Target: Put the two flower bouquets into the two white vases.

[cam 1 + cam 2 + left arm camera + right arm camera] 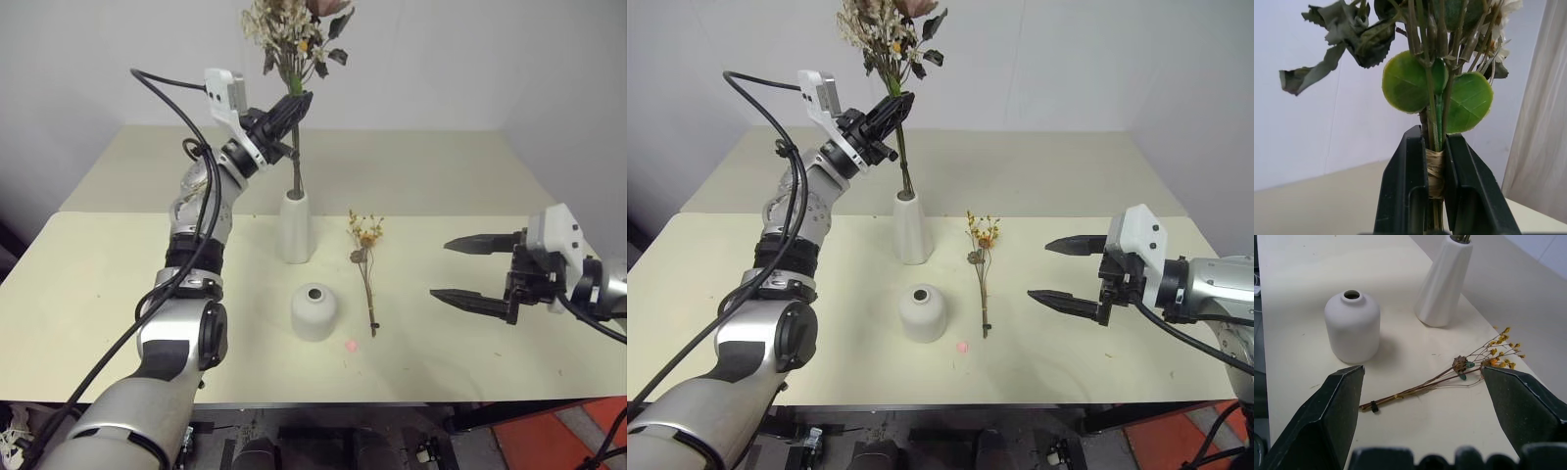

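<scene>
- Left pincer (297, 106) clamped on the stems of the fuller bouquet (294, 34), at the raffia tie (1435, 169), raised above the worktop (118, 284).
- Bouquet held upright, cream and pink heads and dark leaves up against the white wall (441, 59); stems reached down into the neck of the tall tapered vase (296, 226).
- Seen in the left wrist view: two round green leaves (1405, 83) just above the black fingers (1403, 191), a pale curtain (1542, 122) to one side.
- Tall vase stood upright near the middle of the worktop; short squat vase (313, 311) stood nearer the robot, close in front of it, small top hole open.
- Thin sprig with yellow-orange blooms (365, 259) lay flat on the worktop just to the right of both vases, blooms toward the far side, stem end toward the near edge, touching neither vase.
- Right pincer (475, 273) hung spread wide and empty above the worktop, well to the right of the sprig, fingers aimed toward it.
- Worktop pale cream and matte, made of two slabs with a seam (441, 216) running across behind the tall vase.
- Small pink spot (352, 345) marked on the surface near the short vase.
- Orange-red floor patch (558, 441) visible below the near right corner.
</scene>
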Available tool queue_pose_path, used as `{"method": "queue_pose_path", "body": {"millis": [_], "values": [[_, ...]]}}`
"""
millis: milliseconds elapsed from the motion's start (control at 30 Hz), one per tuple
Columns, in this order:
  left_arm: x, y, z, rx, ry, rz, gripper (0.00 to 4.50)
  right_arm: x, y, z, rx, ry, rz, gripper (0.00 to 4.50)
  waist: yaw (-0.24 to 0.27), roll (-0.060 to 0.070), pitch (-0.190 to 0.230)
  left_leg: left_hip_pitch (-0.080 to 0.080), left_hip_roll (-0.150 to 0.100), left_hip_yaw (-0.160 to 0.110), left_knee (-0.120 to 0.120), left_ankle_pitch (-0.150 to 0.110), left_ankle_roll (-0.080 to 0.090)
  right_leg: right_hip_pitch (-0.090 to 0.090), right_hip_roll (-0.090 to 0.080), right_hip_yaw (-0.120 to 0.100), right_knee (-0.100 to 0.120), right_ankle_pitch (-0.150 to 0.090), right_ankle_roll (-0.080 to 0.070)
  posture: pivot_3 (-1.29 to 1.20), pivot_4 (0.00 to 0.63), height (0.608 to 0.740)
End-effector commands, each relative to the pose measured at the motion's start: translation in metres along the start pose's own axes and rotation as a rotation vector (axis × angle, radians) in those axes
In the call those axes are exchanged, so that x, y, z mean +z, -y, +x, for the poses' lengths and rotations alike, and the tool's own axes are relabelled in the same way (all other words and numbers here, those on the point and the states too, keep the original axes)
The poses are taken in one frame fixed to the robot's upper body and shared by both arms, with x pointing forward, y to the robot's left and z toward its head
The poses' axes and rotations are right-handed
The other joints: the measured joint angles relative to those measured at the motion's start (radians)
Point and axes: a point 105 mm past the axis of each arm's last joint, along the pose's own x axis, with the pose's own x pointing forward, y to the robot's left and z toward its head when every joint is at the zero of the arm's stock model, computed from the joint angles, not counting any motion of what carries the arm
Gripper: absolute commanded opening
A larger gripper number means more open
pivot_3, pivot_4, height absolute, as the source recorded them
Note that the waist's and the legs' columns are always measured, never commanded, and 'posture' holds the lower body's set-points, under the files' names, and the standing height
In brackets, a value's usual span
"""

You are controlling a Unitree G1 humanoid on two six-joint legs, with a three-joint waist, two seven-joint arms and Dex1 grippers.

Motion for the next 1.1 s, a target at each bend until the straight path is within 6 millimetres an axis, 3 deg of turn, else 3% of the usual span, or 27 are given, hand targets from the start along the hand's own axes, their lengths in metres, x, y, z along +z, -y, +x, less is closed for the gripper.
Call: {"method": "queue_pose_path", "body": {"millis": [33, 300, 600, 867, 1033, 1100], "values": [[0.010, 0.007, 0.007, -0.033, 0.020, 0.059, 0.14, 0.014, 0.002, -0.007, -0.027, 0.028, -0.058, 4.50, 0.000, 0.000, 0.000, 0.000, 0.000, 0.000, 0.000, 0.000, 0.000, 0.000, 0.000, 0.000, 0.000, 0.000, 0.000, 0.00, 0.150, 0.740], [-0.014, 0.005, 0.000, -0.022, -0.057, 0.096, 0.14, 0.015, 0.002, -0.006, -0.026, 0.026, -0.066, 4.50, 0.000, 0.000, 0.000, 0.000, 0.000, 0.000, 0.000, 0.000, 0.000, 0.000, 0.000, 0.000, 0.000, 0.000, 0.000, 0.00, 0.150, 0.740], [-0.024, 0.004, -0.009, -0.012, -0.082, 0.086, 0.14, 0.015, 0.002, -0.006, -0.025, 0.024, -0.071, 4.50, 0.000, 0.000, 0.000, 0.000, 0.000, 0.000, 0.000, 0.000, 0.000, 0.000, 0.000, 0.000, 0.000, 0.000, 0.000, 0.00, 0.150, 0.740], [-0.018, 0.002, -0.025, -0.006, -0.124, 0.093, 2.66, 0.014, 0.004, -0.006, -0.017, 0.019, -0.068, 4.50, -0.005, 0.000, 0.000, 0.000, 0.000, 0.000, 0.000, 0.000, 0.000, 0.000, 0.000, 0.000, 0.000, 0.000, 0.000, 0.00, 0.150, 0.740], [0.003, 0.004, -0.071, -0.002, -0.152, 0.139, 4.30, 0.014, 0.002, -0.005, -0.006, 0.034, -0.041, 4.50, -0.020, 0.000, 0.000, 0.001, 0.001, 0.000, -0.001, 0.000, 0.000, -0.001, 0.001, 0.001, 0.002, 0.000, 0.000, 0.00, 0.150, 0.740], [0.011, 0.010, -0.096, -0.016, -0.188, 0.181, 4.43, 0.013, 0.002, -0.004, -0.008, 0.034, -0.010, 4.50, -0.022, 0.000, 0.000, 0.001, 0.002, 0.000, -0.001, 0.000, 0.000, -0.001, 0.001, 0.001, 0.002, 0.000, 0.000, 0.00, 0.150, 0.740]]}}
